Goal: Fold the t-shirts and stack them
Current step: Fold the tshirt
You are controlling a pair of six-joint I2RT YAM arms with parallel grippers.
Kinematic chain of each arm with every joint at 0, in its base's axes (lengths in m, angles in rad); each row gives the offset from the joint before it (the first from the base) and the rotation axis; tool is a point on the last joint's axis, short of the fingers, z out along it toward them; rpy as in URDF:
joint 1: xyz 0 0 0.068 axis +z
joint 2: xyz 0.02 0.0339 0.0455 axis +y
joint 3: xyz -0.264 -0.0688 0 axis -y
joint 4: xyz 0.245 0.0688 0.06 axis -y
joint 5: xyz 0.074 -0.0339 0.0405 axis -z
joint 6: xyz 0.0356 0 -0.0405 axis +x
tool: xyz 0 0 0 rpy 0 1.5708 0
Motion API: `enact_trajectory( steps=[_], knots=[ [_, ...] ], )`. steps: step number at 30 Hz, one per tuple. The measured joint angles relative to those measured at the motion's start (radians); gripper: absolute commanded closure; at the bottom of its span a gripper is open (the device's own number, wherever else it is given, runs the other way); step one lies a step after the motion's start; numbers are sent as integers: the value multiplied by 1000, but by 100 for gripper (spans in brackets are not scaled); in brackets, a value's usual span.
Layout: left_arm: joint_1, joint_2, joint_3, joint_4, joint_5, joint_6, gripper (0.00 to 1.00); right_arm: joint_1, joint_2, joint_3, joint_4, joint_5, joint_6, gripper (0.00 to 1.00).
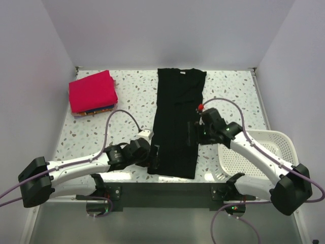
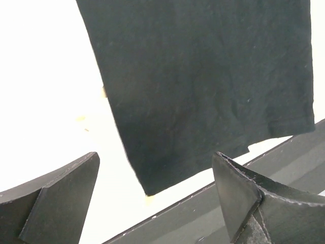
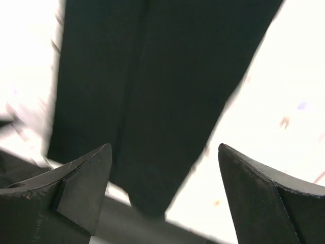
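A black t-shirt (image 1: 176, 122) lies on the speckled table, folded lengthwise into a long narrow strip with its collar at the far end. My left gripper (image 1: 154, 157) is open beside the strip's near left corner. In the left wrist view that corner of the black cloth (image 2: 203, 76) sits between and beyond the spread fingers of the left gripper (image 2: 156, 155), which hold nothing. My right gripper (image 1: 198, 130) is open at the strip's right edge. In the right wrist view the black shirt (image 3: 152, 76) lies under the right gripper (image 3: 164, 147). A pinkish-red folded t-shirt (image 1: 93, 90) tops a stack of coloured ones at the far left.
A white mesh basket (image 1: 264, 152) stands at the near right, beside the right arm. The table's dark near edge (image 2: 228, 203) runs just below the shirt's hem. White walls close in the far end and both sides.
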Motion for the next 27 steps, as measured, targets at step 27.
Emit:
enact_trajectory(
  steps=[27],
  knots=[
    [0,-89,-172,21,43,-104,26,430,-52,-352,-66,66,492,27]
  ],
)
